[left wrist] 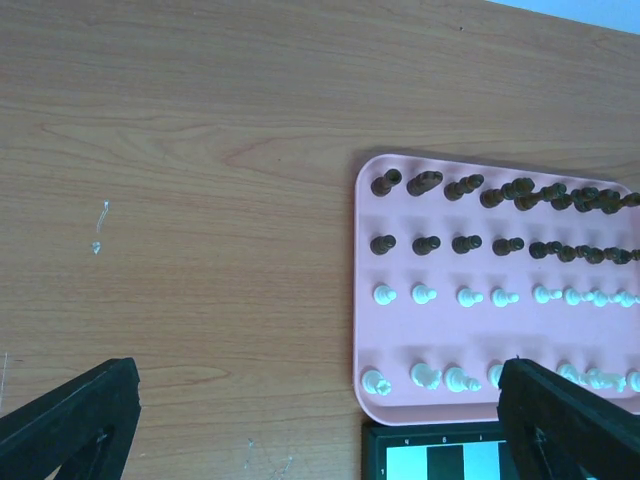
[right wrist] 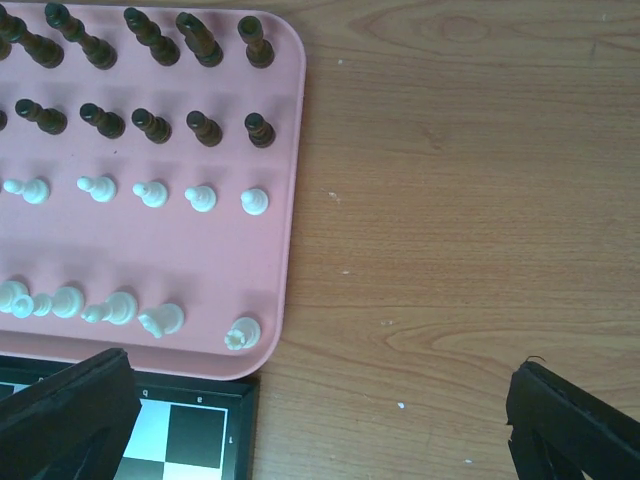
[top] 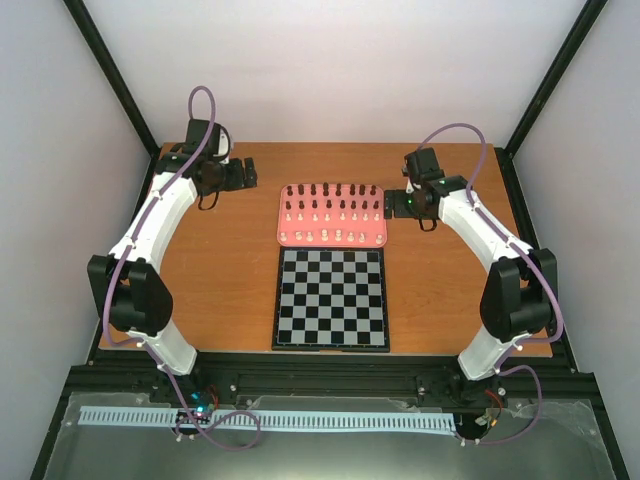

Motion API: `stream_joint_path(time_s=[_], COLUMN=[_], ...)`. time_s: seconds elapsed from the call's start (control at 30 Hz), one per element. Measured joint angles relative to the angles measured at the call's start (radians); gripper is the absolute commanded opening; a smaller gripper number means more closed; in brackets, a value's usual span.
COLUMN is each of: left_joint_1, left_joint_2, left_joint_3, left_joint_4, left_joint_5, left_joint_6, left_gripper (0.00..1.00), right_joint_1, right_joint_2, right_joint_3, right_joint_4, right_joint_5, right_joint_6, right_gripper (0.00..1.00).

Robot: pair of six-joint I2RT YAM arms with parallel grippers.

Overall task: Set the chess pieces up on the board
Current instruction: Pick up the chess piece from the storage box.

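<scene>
Here's the wooden desk [top: 220,270] filling the middle of the overhead view, with the left arm [top: 150,240] curving up the left side and the right arm [top: 490,250] mirroring it on the right. Dead centre, toward the lower half, lies the chessboard [top: 332,298], and every square on it is bare, not one figurine standing there. Just above it, edge against edge, sits the pink tray [top: 334,243], and that's where all the action waits: the chess pieces [top: 330,210] are lined up inside it in four rows. The dark pieces [left wrist: 470,215] take the two rows toward the top of the frame and the cream pieces [left wrist: 470,335] the two rows nearer the board. Now the arms: the left fingers [left wrist: 70,420] hang over open wood at the tray's left edge, spread wide apart with nothing between them. The right fingers [right wrist: 60,420] hover off the tray's right edge, likewise wide apart and empty, a cream corner piece [right wrist: 241,333] sitting close by in the lower left of that wrist view. So by my read the setup hasn't started. All the pieces I can see remain to be carried across and stood on their squares, and no first pick has been made yet.
</scene>
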Motion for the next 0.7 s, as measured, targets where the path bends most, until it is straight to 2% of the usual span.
stream_joint_path(time_s=[0.7], left_joint_1=[0.0], left_joint_2=[0.0], left_joint_3=[0.003], left_joint_4=[-0.009], left_joint_5=[0.041], left_joint_6=[0.027], left_gripper=[1.0], right_joint_1=[0.0], right_joint_2=[0.003], right_joint_3=[-0.014], right_joint_4=[-0.012], right_joint_5=[0.004], right_joint_6=[-0.027], right_gripper=[1.0])
